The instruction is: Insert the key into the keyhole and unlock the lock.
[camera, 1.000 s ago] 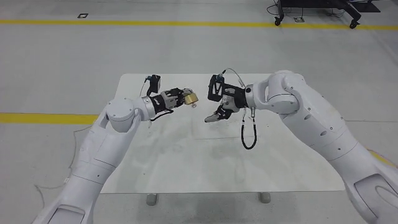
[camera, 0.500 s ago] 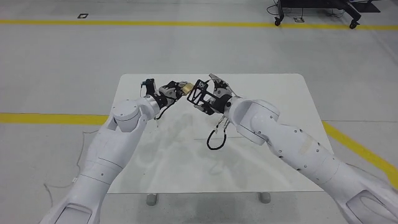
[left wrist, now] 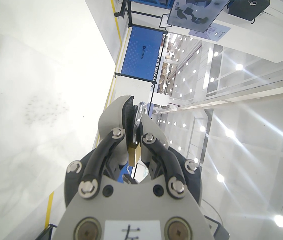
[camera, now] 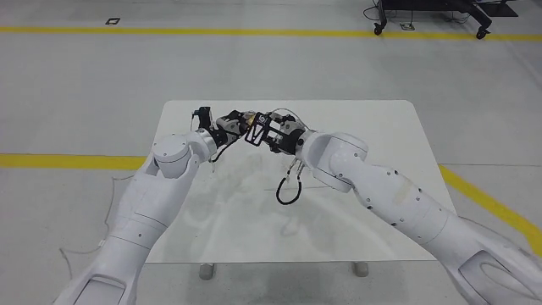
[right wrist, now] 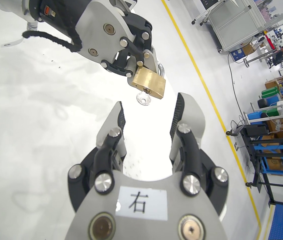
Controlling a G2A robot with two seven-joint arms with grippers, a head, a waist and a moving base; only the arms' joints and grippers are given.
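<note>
The white table [camera: 381, 220] is lying under both arms, and the work is taking place in the air above its far part. The left gripper [right wrist: 148, 62] is pinching the lock [right wrist: 149, 82] by its steel shackle, with the fingers closed tight on it. The brass body is hanging free beyond the fingertips, and its keyhole face is pointing toward the right gripper [right wrist: 151, 103]. The right gripper is half open and closing, and is holding nothing. Its two fingers [right wrist: 185, 111] are placed on either side of the key [right wrist: 143, 99], near it but not touching it. The key is sitting with its blade in the keyhole, and only its round silver head is sticking out of the lock.

So I am judging that the first half of the task, the inserting, is done. The shackle is looking closed as far as I can tell, though the left fingers are covering part of it, so the unlocking is not yet done. What is remaining is for the right gripper to close on the key head and turn it until the shackle comes free.
</note>
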